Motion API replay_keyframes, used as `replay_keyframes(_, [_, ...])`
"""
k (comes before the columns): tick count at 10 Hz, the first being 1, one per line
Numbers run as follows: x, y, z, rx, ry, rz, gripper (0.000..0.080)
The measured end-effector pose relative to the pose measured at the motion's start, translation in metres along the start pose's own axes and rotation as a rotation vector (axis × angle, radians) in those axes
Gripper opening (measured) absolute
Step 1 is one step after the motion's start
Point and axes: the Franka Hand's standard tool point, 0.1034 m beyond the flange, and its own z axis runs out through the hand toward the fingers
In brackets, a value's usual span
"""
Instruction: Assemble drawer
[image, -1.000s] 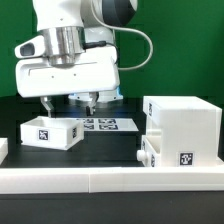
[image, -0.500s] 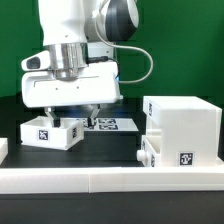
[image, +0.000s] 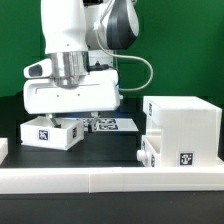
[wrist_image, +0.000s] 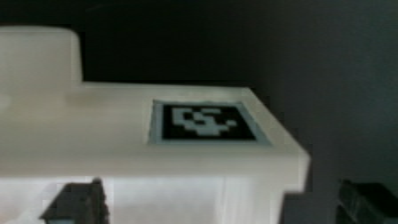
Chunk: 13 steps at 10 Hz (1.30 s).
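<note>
A small shallow white tray (image: 46, 133) with a black-and-white tag lies on the black table at the exterior view's left. My gripper (image: 68, 118) hangs low right over it, open, with its fingers down around the tray's right wall. In the wrist view the tray (wrist_image: 178, 150) and its tag fill the picture, and my gripper (wrist_image: 222, 203) stands open with one dark fingertip (wrist_image: 75, 203) over the tray and the other (wrist_image: 370, 200) outside its edge. The large cube-like housing (image: 183, 128) stands at the exterior view's right. A second small tray (image: 148, 152) sits against its left side.
The marker board (image: 108, 125) lies flat behind the tray, partly hidden by my gripper. A long low white rail (image: 100, 178) runs along the front. A small white part (image: 3, 149) shows at the exterior view's left edge. A green wall stands behind.
My gripper has come down around the small tray's right wall. The tray and housing have not moved.
</note>
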Motion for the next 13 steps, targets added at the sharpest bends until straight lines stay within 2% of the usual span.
replay_keyframes(4, [-0.004,-0.005,0.008,-0.001,0.003,-0.022,0.0649])
replay_keyframes(5, [-0.005,-0.005,0.009,-0.001,0.002,-0.024,0.0558])
replay_keyframes(6, [-0.005,-0.005,0.009,-0.001,0.002,-0.027,0.0558])
replay_keyframes(7, [-0.005,-0.005,0.009,-0.001,0.002,-0.028,0.0358])
replay_keyframes(8, [-0.005,-0.005,0.009,-0.001,0.001,-0.029,0.0221])
replay_keyframes(9, [-0.005,-0.006,0.009,-0.001,0.001,-0.03,0.0221])
replay_keyframes(10, [-0.004,-0.007,0.008,-0.001,0.005,-0.033,0.0052])
replay_keyframes(13, [-0.003,-0.014,0.008,0.0,0.01,-0.047,0.0046])
